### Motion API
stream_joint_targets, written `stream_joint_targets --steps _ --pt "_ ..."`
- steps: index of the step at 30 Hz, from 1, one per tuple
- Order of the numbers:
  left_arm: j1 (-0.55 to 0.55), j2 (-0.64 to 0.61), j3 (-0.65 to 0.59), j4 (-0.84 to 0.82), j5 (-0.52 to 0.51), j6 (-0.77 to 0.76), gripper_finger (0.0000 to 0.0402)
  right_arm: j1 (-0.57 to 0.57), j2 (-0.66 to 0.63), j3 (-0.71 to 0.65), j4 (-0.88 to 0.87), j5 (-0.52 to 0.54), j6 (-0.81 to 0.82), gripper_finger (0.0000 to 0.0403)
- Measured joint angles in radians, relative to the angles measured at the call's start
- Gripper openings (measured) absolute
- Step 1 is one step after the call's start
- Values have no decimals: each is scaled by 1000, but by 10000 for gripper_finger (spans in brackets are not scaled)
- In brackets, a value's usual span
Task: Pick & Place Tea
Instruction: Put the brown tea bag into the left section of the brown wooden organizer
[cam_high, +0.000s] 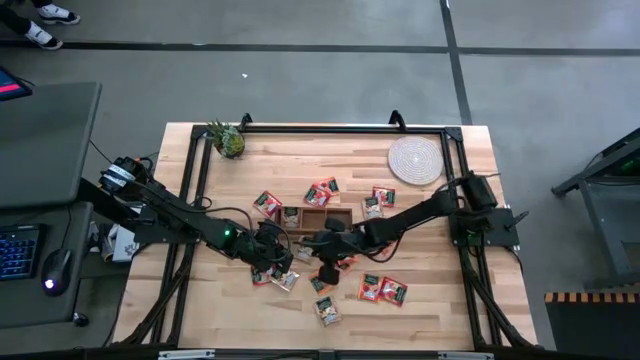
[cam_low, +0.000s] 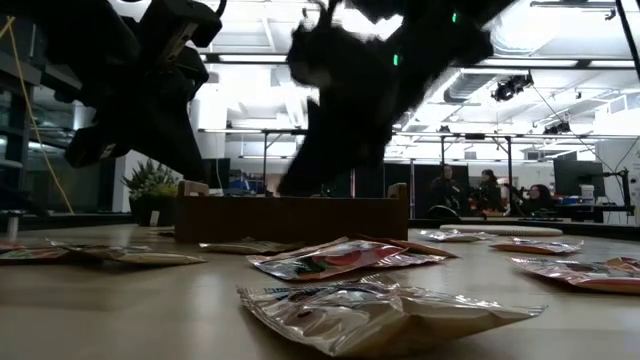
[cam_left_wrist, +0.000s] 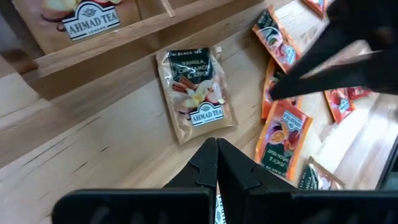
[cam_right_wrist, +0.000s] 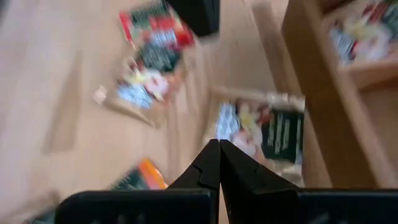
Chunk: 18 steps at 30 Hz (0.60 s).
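Note:
Several tea sachets lie scattered on the wooden table (cam_high: 440, 290), such as a pair (cam_high: 382, 290) at the front right and one (cam_high: 322, 192) behind the long wooden box (cam_high: 315, 218). My left gripper (cam_high: 283, 247) (cam_left_wrist: 216, 149) hovers shut just in front of the box, over a brown sachet (cam_left_wrist: 196, 93) and an orange one (cam_left_wrist: 283, 137). My right gripper (cam_high: 312, 245) (cam_right_wrist: 217, 152) is shut close beside it, above a sachet (cam_right_wrist: 261, 127) lying against the box wall (cam_right_wrist: 323, 93). I see nothing between either pair of fingers. One sachet (cam_left_wrist: 81, 18) lies inside the box.
A round woven mat (cam_high: 415, 160) sits at the back right and a small potted plant at the back left. The black frame rail (cam_high: 320, 130) runs along the far edge. In the low view, sachets (cam_low: 345, 258) lie before the box (cam_low: 290, 215).

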<state>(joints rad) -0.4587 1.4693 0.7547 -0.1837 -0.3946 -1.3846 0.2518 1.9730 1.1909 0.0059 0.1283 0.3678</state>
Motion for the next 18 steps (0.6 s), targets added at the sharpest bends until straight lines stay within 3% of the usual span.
stream_joint_targets --steps 18 --pt "0 0 0 2 14 0 0 2 19 -1 22 37 -95 0"
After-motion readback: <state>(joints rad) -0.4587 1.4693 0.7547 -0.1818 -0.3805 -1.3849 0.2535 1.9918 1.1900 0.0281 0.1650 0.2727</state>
